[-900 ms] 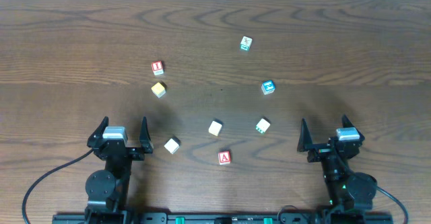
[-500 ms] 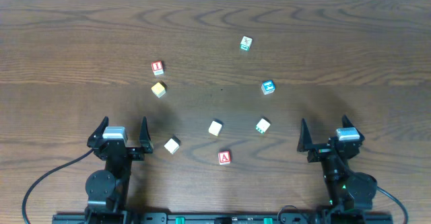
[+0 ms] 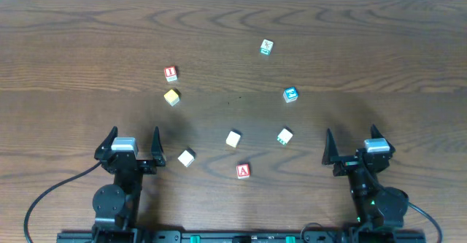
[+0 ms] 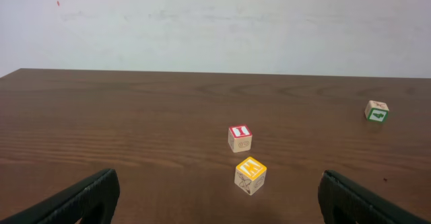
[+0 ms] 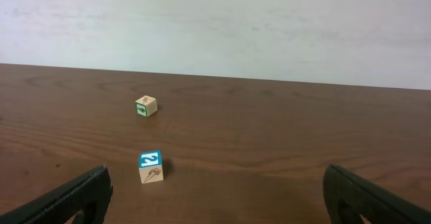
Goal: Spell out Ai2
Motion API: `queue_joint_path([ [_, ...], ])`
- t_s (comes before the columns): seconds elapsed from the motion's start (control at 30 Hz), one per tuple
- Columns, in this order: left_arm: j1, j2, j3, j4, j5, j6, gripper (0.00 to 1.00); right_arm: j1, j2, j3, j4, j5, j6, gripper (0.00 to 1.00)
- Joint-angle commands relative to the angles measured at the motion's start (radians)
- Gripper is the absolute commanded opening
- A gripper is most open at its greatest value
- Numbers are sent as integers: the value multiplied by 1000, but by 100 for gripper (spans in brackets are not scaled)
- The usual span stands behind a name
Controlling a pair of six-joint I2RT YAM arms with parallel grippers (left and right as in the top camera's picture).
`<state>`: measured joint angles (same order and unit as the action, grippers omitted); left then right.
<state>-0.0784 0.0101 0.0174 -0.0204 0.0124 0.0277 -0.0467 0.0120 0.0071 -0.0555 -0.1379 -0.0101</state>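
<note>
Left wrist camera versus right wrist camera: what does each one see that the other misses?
Only the left wrist view shows the red I cube and the yellow cube just in front of it. Only the right wrist view shows the blue 2 cube. Both show the far green-marked cube, the brown table and the pale wall behind.

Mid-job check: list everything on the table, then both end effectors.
A cube: 1, red letter, near edge, centre
I cube: 1, red letter, far left
2 cube: 1, blue, right of centre
yellow cube: 1, yellow, just before the I cube
cream cubes: 2, cream, central; other lower left
green-marked cubes: 2, cream-green, far; other mid-right
table: 1, dark wood
left end effector: black, open, empty
right end effector: black, open, empty
</note>
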Motion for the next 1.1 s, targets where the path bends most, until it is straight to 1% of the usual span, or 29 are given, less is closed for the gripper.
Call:
queue_joint_path([
  [0.0,7,-5,-13,-57,6,14,95,-6,-5,-2,-5,3,13,99],
  [0.67,6,-5,-13,-47,5,15,95,-6,-5,-2,-5,3,13,99],
  [0.8,6,-5,-13,128,34,10,95,-6,-5,-2,-5,3,13,99],
  [0.83,6,-5,-13,184,45,9,95,-6,-5,-2,-5,3,13,99],
  [0.87,6,-5,-13,277,74,9,96,-6,-5,-2,-5,3,13,99],
  [0.93,6,-5,6,388,87,-10,95,-6,-5,-2,-5,2,13,99],
  [1.0,6,-4,71,380,87,-8,96,-6,-5,-2,-5,3,13,99],
  [1.07,6,0,161,331,85,6,96,-6,-5,-2,-5,3,13,99],
])
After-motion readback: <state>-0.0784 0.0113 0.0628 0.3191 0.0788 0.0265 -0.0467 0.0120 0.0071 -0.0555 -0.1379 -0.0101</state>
